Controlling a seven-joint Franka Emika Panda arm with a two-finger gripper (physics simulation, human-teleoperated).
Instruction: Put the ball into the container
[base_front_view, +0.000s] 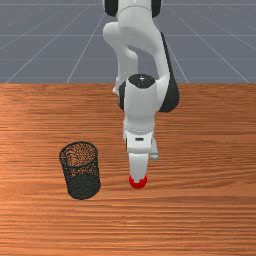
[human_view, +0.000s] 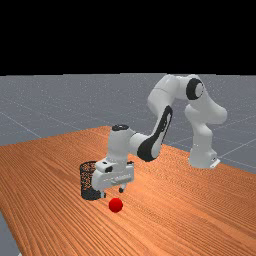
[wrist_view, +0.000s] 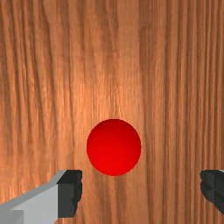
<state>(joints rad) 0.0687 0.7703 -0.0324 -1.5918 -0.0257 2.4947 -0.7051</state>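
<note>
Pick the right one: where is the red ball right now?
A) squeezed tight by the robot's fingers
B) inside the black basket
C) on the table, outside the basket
C: the red ball sits on the wooden table, apart from the black basket, and the fingers stand open without touching it.

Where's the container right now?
The black mesh container stands upright on the table, toward the front view's left, with the red ball its nearest neighbour, a gap between them.

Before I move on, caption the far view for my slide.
An open gripper hangs above a red ball, partly hiding the black mesh container.
</note>
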